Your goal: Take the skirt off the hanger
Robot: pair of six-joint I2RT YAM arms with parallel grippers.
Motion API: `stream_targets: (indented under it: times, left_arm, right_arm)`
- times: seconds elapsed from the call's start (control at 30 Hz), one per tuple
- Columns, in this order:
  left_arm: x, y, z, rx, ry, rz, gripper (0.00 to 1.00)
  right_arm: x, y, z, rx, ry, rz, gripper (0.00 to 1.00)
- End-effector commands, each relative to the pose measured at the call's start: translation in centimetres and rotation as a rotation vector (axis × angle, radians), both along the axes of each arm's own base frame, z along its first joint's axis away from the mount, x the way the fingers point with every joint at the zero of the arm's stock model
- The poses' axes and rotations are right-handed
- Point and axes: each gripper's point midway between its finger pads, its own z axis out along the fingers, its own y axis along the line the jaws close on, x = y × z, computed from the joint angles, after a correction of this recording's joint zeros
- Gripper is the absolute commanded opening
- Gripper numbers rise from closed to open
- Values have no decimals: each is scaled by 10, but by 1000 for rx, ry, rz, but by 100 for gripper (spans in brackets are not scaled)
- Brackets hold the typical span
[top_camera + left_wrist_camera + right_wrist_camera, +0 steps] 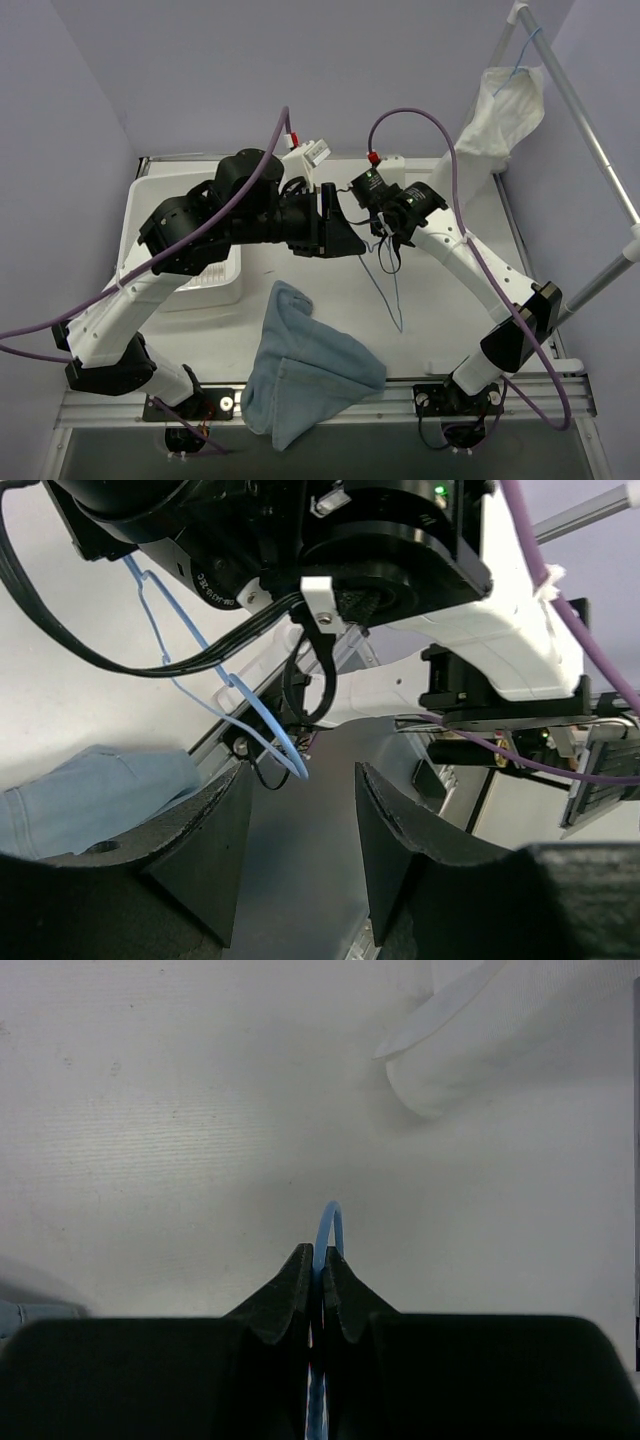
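Near the front edge of the table (430,340), the skirt (305,365) is seen lying in a crumpled blue heap, one corner drooping over the rim, well apart from the thin blue wire hanger (331,1205). The hanger's hook is pinched between the closed fingers of the right gripper (318,1255), and in the overhead view its wire hangs down bare toward the table, with no cloth seen on it. The left gripper (302,780) is held just beside the right one, with its jaws spread and nothing between them. The removal itself is therefore judged to be done, and what is left is a tidy finish. The hanger is best carried sideways, away from the skirt, so that the dangling wire cannot snag the cloth and drag it off the edge. The pinch should be kept firm until the wire rests on the table, since so thin a wire can swivel or slip. The open left gripper should be drawn back first, so that the two grippers, close together, are not fouled.
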Motion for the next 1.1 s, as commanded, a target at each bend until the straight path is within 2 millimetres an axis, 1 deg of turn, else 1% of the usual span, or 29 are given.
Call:
stream_targets:
  times: [0.0,0.2,0.37,0.53,0.6,0.63,0.7,0.73,0.83,0.97,1.03,1.07]
  left_arm:
    - [1,5,-1,44,-34,17,54]
    - [3,10,-19,127,-40,46,53]
    - [7,7,-26,147,-42,54,53]
    - [11,4,-27,148,-53,59,53]
    - [12,3,-32,167,-47,57,50]
    - [12,3,-34,173,-45,56,45]
    - [11,4,-37,181,-42,53,39]
    - [12,4,-41,191,-37,54,33]
    - [11,6,-46,201,-29,56,28]
    - [8,8,-48,196,-19,53,24]
    - [6,10,-49,198,-15,53,24]
    - [5,12,-49,197,-14,54,28]
  right_arm:
    - [-1,-6,14,-43,-28,-13,0]
    - [-4,-4,11,-45,-24,-7,0]
    - [-8,0,9,-48,-23,-2,0]
    - [-10,3,11,-57,-31,1,0]
    - [-12,5,12,-59,-31,5,0]
    - [-13,5,12,-60,-34,2,0]
    - [-14,6,15,-58,-39,5,0]
    - [-14,6,14,-61,-37,2,0]
    - [-15,7,16,-59,-41,0,0]
    - [-15,9,19,-54,-47,-1,0]
    - [-14,9,19,-58,-50,-5,0]
    - [-15,8,19,-60,-50,-5,0]
